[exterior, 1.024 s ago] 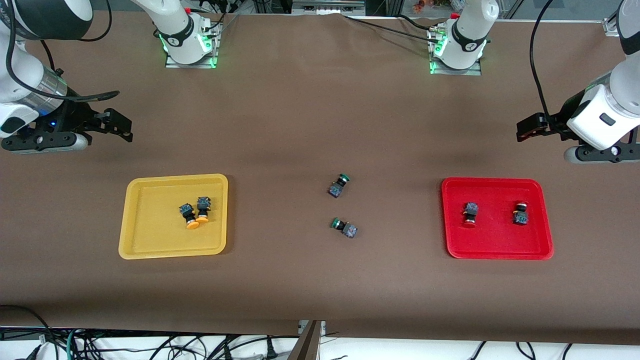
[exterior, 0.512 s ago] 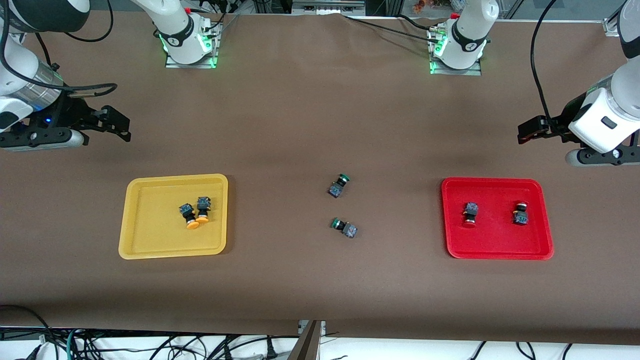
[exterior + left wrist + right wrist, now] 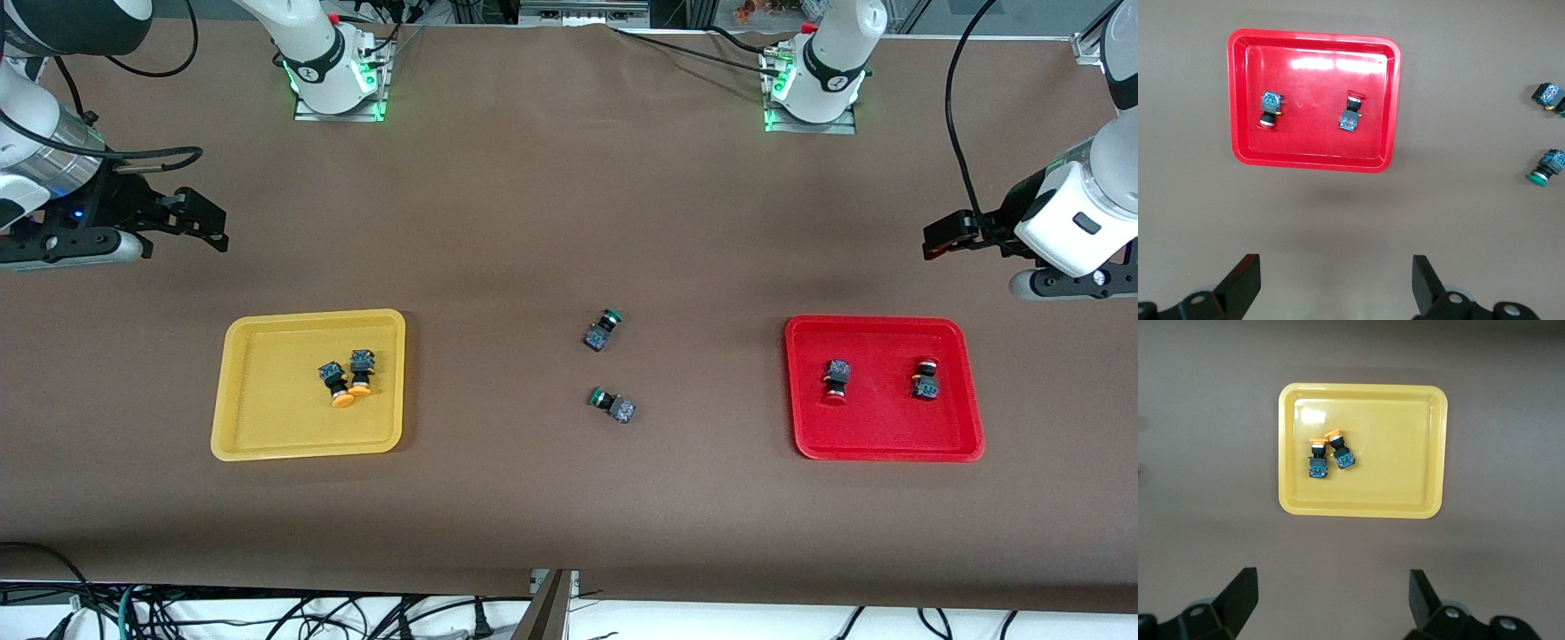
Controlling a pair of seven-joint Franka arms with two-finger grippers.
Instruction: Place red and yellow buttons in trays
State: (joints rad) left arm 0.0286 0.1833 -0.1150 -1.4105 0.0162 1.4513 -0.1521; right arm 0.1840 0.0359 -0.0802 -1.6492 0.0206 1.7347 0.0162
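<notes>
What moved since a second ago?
Both arms drew back a little. The right gripper and the left gripper slid toward their own ends of the table, open and holding nothing. The buttons and both trays stayed put.

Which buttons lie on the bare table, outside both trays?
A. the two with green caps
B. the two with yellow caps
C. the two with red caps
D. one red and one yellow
A: the two green-capped buttons lie on the table between the yellow tray and the red tray.

Brown table cover [image 3: 533, 204], cables [image 3: 267, 618] below — tangled
</notes>
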